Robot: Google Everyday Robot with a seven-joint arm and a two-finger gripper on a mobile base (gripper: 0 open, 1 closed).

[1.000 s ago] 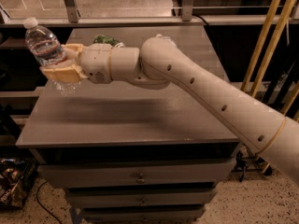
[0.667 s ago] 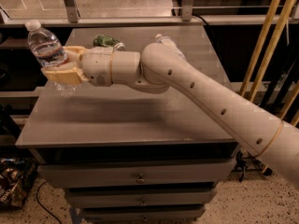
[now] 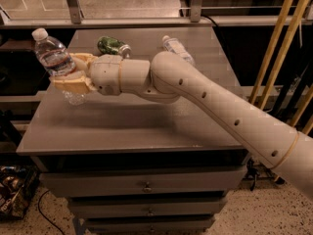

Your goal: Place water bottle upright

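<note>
The water bottle (image 3: 55, 58) is a small clear ribbed bottle with a white cap and a narrow label with red and blue marks. It stands nearly upright, tilted a little to the left, over the left edge of the grey table (image 3: 146, 121). My gripper (image 3: 71, 75) is shut on its lower half, with tan fingers (image 3: 68, 84) on either side of the bottle. The bottle's base shows just under the fingers, close to the table top; I cannot tell if it touches. My white arm reaches in from the lower right.
A green drink can (image 3: 112, 46) lies on its side at the back middle of the table. A second clear bottle (image 3: 177, 49) lies behind my arm at the back right. Drawers are under the table top. Yellow poles (image 3: 283, 38) lean at the right.
The gripper and the bottle have shifted slightly toward the right and down. The bottle stays held at the same tilt.
</note>
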